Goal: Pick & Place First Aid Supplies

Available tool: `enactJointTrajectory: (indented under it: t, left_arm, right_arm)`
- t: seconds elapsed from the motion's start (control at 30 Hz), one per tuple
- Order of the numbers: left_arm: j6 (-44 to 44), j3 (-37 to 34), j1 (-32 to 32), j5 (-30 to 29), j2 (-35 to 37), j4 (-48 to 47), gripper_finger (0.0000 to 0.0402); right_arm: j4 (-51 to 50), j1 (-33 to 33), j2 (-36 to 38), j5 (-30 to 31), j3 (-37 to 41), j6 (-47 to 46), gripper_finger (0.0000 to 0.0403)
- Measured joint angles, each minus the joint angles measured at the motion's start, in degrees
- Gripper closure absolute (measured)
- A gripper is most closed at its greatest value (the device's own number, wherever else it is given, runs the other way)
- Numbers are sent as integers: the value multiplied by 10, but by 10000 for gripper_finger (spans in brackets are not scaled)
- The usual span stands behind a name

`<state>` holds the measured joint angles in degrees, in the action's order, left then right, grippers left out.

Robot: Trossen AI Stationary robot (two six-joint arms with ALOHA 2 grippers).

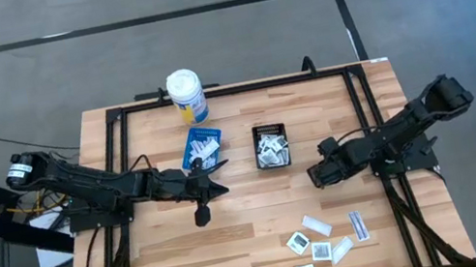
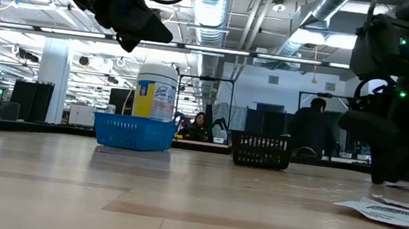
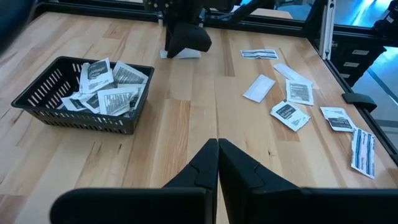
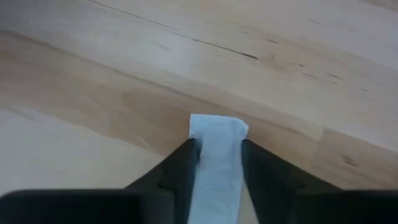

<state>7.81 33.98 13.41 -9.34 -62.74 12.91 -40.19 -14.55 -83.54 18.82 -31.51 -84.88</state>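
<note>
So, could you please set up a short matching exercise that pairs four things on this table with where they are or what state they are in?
Things:
1. white bottle
2. black basket
3. left gripper
4. right gripper

States or places:
A. fingers on either side of a white packet lying on the wood
B. at the far edge of the table, beyond the blue basket
C. shut, holding nothing
D. holds several printed white packets

Pairs: 1-B, 2-D, 3-C, 4-A
</note>
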Motion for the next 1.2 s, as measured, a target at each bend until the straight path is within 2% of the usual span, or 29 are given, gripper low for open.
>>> enactJointTrajectory:
  t: [0.17, 0.37, 0.5, 0.67, 0.93, 1.07, 1.2]
  left_arm:
    - [0, 0, 0, 0, 0, 0, 390]
    - [0, 0, 0, 0, 0, 0, 390]
    - [0, 0, 0, 0, 0, 0, 390]
    - [2, 0, 0, 0, 0, 0, 390]
    - [32, 0, 6, 0, 0, 0, 390]
    - [62, 0, 10, 2, -17, 13, 390]
    - [81, 0, 8, 18, -69, 50, 388]
  right_arm:
    - [-1, -7, 3, 19, 3, 0, 350]
    - [0, -9, 3, 35, 1, 1, 397]
    - [0, -13, -1, 60, -21, 7, 391]
    - [8, -27, 1, 90, -79, 69, 380]
    - [13, -58, 1, 199, -187, 170, 392]
    - [103, -71, -3, 298, -204, 237, 394]
    - [248, -71, -17, 366, -205, 373, 391]
